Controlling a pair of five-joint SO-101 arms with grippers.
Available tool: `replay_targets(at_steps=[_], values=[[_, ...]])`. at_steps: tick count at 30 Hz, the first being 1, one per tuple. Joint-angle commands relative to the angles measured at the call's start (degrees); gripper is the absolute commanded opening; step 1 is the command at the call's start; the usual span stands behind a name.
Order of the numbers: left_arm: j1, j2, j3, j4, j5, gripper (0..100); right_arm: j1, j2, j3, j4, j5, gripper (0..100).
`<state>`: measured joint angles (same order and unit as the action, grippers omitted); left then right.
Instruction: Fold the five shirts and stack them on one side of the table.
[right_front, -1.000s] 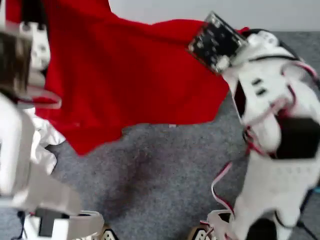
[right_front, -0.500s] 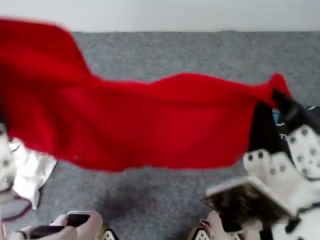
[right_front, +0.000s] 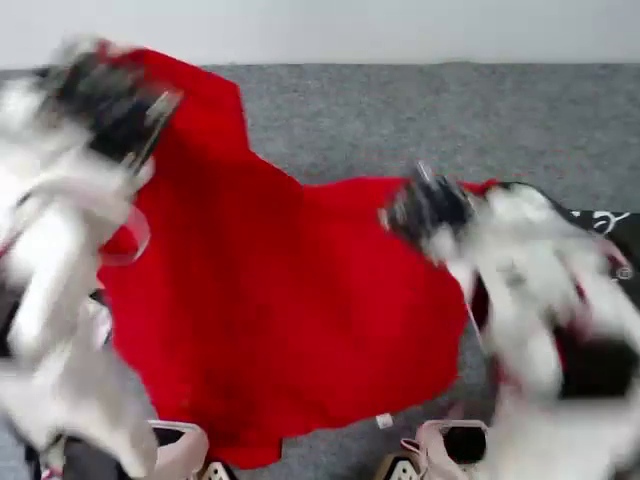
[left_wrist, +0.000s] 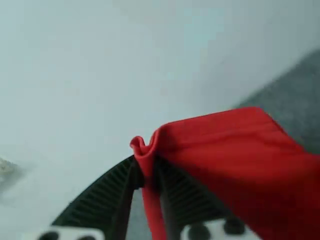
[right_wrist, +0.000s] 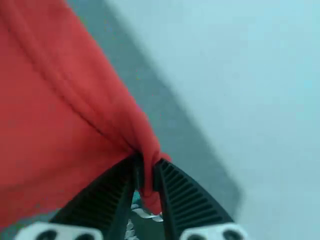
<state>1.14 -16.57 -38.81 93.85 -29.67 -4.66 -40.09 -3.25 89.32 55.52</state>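
Your left gripper (left_wrist: 148, 172), raised over the far left of the table (right_front: 420, 110), pinches an edge of the red shirt (right_front: 290, 300). Your right gripper (right_wrist: 146, 177) clamps another edge at mid-right.

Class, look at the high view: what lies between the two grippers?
The red shirt spans the whole stretch in the high view. The wrist views show the left gripper and right gripper each pinching an edge of it.
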Motion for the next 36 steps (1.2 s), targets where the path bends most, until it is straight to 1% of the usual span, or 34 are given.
replay_targets(at_steps=[1,5,8,13,16,18,20,23,26,30,33,36], values=[[2.1,4.2,12.9,-5.3,-1.1,1,-1.9,2.9,11.0,-8.3,0.6,1.0],[1.8,9.7,22.6,-17.1,-1.0,1,-1.9,6.5,21.8,-23.4,0.6,1.0],[1.7,14.2,25.9,-25.1,-1.0,1,-1.7,11.0,26.5,-33.0,0.6,1.0],[1.6,23.4,26.2,-37.6,-0.9,1,0.0,21.6,27.1,-46.7,0.6,1.0],[0.4,27.7,26.1,-47.2,-1.1,1,2.1,27.0,26.9,-58.0,0.6,1.0],[-0.4,29.7,26.1,-53.7,-1.1,1,3.1,30.5,25.1,-63.3,0.7,1.0],[-1.3,31.0,26.1,-58.6,-1.1,1,3.9,34.1,21.9,-65.9,2.2,1.0],[-2.1,32.5,26.0,-63.8,-1.6,1,4.5,40.0,15.6,-67.9,4.5,1.0],[-2.2,33.7,26.0,-67.6,-4.4,1,5.2,46.5,7.9,-69.0,5.0,1.0],[-2.2,33.9,26.0,-72.5,-6.2,1,5.4,54.1,-2.2,-68.7,5.0,1.0],[-1.8,33.8,25.4,-71.7,-8.3,1,5.1,57.9,-6.8,-68.4,5.0,1.0],[-1.8,33.8,25.2,-67.0,-10.2,1,4.4,58.5,-7.2,-68.2,5.0,1.0]])
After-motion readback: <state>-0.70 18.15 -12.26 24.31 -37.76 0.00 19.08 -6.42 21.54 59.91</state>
